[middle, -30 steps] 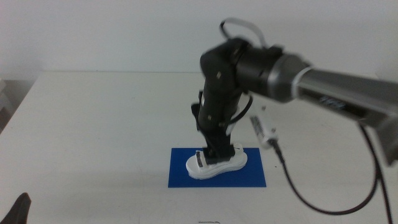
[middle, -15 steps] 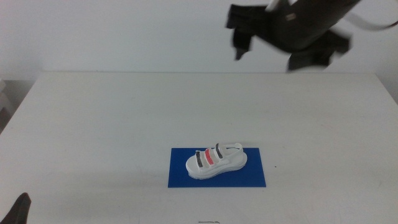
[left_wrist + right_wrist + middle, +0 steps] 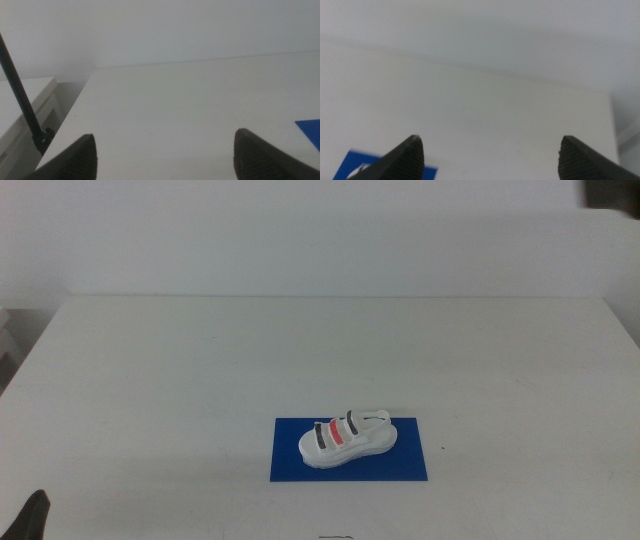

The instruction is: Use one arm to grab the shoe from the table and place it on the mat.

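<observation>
Since half a second ago the right arm [image 3: 610, 192] has risen almost out of the middle view, leaving only a dark scrap at the top right corner. The shoe [image 3: 347, 440] lies on the mat [image 3: 349, 450] on the white bench [image 3: 200, 370].

Left wrist view: the left gripper [image 3: 165, 152] waits with fingers spread over bare bench, a mat corner [image 3: 311, 129] showing.

Right wrist view: the right gripper [image 3: 490, 157] hangs with fingers spread, holding nothing.
</observation>
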